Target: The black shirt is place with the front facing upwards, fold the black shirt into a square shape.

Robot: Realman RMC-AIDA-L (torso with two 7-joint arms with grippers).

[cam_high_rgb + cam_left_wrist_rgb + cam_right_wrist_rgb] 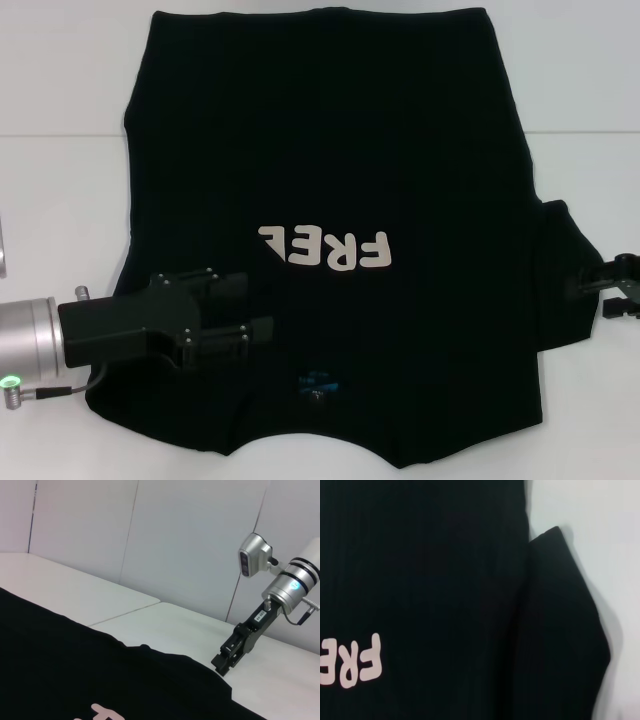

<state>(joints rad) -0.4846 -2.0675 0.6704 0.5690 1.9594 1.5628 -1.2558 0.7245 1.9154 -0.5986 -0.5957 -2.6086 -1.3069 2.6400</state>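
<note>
We see the black shirt [330, 180] lying flat on a white counter [60, 220], front side up, with its "FRE" chest print [325, 247] reading upside down from the head view and its small blue neck label [318, 381] at the near edge. The counter consists of white panels meeting at a thin seam [60, 135]; pale grey wall panels [150, 535] stand behind it. The left pincer [255, 308] lies over the shirt's left portion, where the left side appears folded inward; its fingers stand wide apart, and we cannot tell whether cloth sits between them. The right pincer [220, 666] sits at the edge of the right sleeve [565, 280], and it is open.
</note>
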